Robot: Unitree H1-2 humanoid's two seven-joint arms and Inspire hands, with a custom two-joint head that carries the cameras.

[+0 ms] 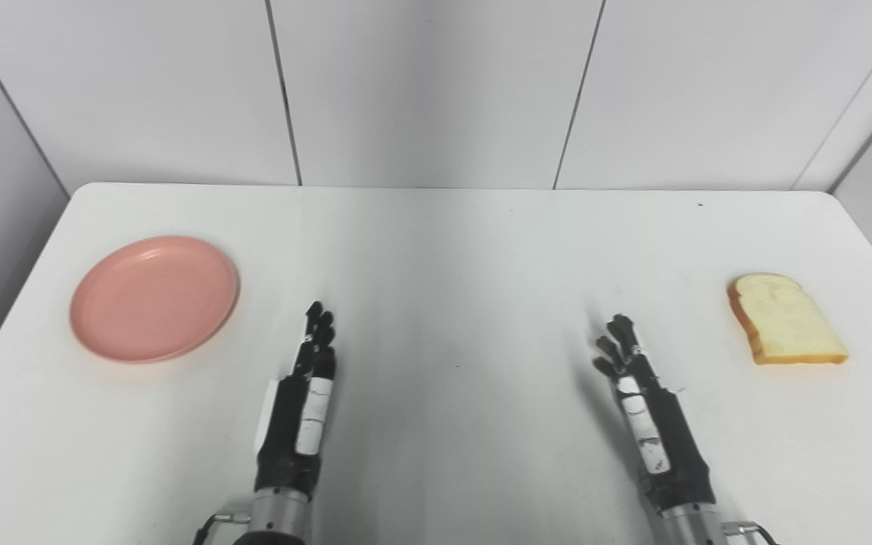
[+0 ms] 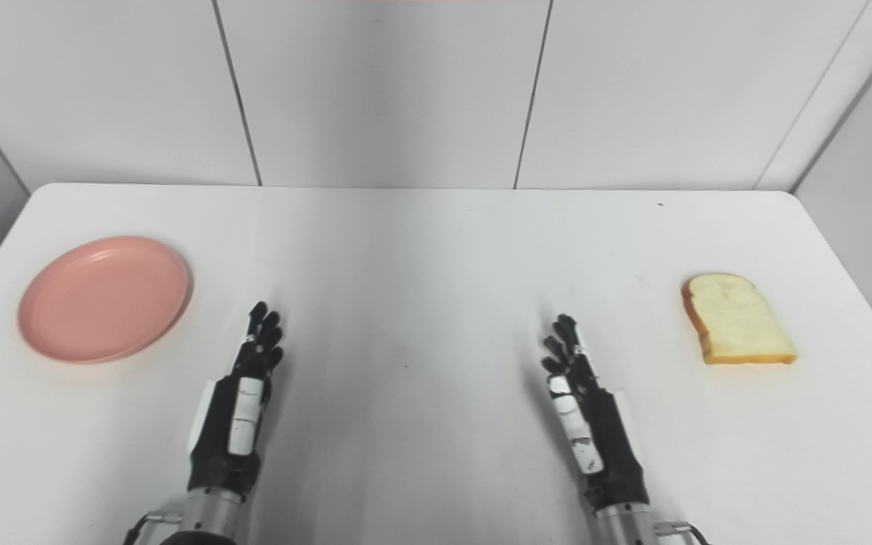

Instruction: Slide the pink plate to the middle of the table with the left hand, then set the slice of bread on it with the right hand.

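A round pink plate [image 1: 154, 297] lies empty on the left side of the white table [image 1: 451, 257]. A slice of bread [image 1: 784, 319] with a golden crust lies flat on the right side. My left hand [image 1: 307, 393] rests low over the table, fingers straight and pointing away, open and empty, to the right of the plate and apart from it. My right hand [image 1: 644, 401] is likewise open and empty, fingers slightly spread, to the left of the bread with a clear gap between them.
White wall panels [image 1: 436, 91] rise right behind the table's far edge, and walls close in on both sides. The table's rounded far corners show at left and right.
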